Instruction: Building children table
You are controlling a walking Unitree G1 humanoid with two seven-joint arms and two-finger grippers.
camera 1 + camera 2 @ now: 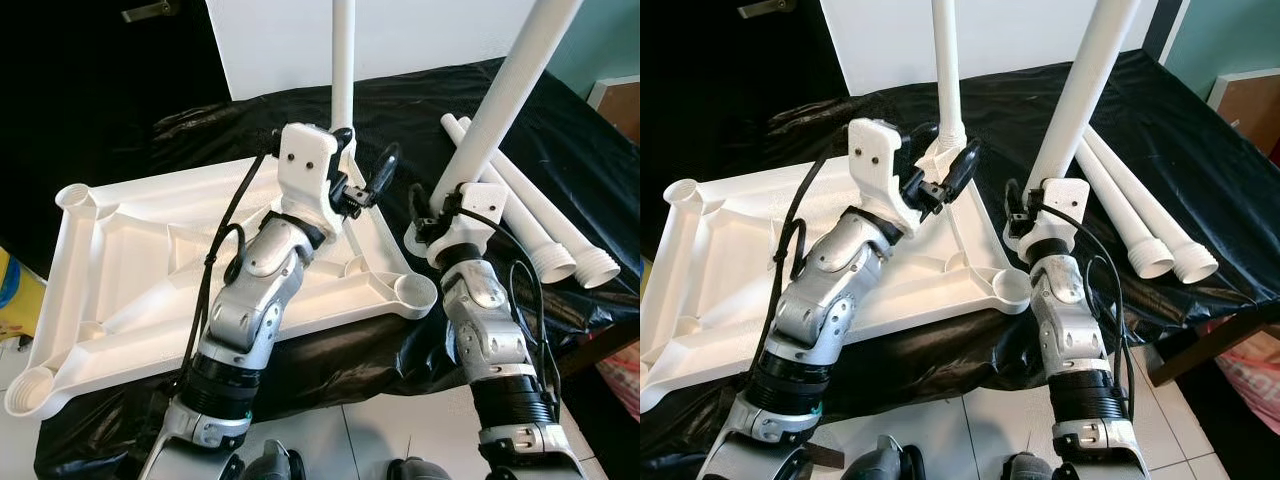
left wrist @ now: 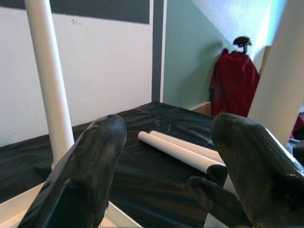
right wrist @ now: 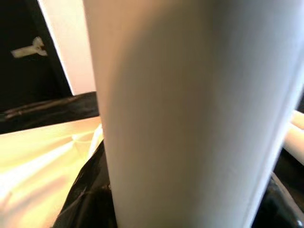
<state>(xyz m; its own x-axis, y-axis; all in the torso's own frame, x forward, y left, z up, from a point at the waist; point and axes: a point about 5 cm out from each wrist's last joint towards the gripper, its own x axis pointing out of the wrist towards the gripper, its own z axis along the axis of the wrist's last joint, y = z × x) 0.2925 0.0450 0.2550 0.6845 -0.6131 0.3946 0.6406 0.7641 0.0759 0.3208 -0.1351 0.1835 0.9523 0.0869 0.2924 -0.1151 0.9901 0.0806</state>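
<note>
Two spare legs (image 1: 530,215) lie on the black cloth (image 1: 560,130); the right gripper (image 1: 450,215) is clamped on a tilted leg (image 1: 505,100) beside the upturned tabletop (image 1: 130,270); the left gripper (image 1: 950,165), fingers apart, hovers beside the upright fitted leg (image 1: 343,70).

You are in a room of a home: the floor (image 1: 375,425) is of pale tiles, the far wall (image 2: 109,61) is white and the wall (image 2: 190,52) to the right is pale green, where a dark red garment (image 2: 233,83) hangs. A black cloth (image 1: 600,180) covers the work surface.
</note>
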